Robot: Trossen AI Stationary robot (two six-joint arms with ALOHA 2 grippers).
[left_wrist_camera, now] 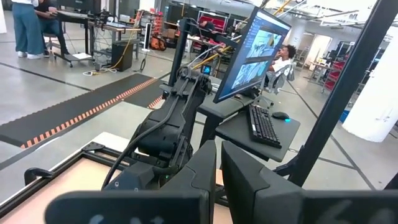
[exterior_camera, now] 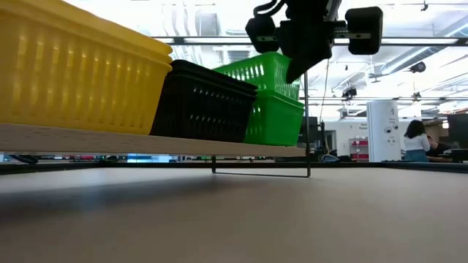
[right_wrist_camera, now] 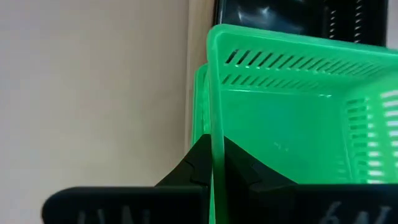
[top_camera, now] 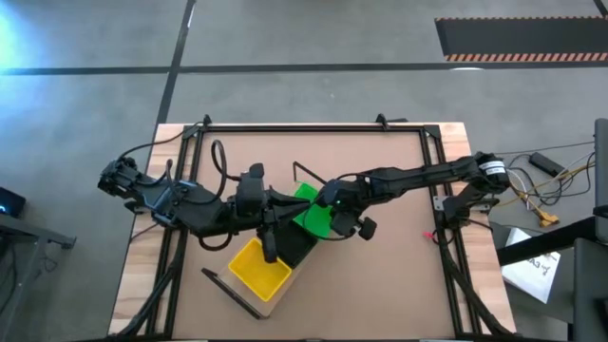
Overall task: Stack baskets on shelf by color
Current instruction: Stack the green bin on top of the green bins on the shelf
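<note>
Three basket colours sat in a row on the shelf: you had a yellow basket, a black basket beside it, and a green basket at the far end, with an upper green basket tilted inside the lower one. Your right gripper was pinched onto the near wall of that upper green basket, one finger either side of the rim. Your left gripper was closed and holding nothing, raised above the table and pointing out into the room. The shelf lay diagonally on the tan tabletop, which was otherwise bare board inside a black frame. Around the table you had grey concrete floor with a black mat edged in orange stripes. Beyond it stood a monitor with a keyboard on a stand, and people sat at desks farther back. No brand or lettering was legible to you anywhere.
</note>
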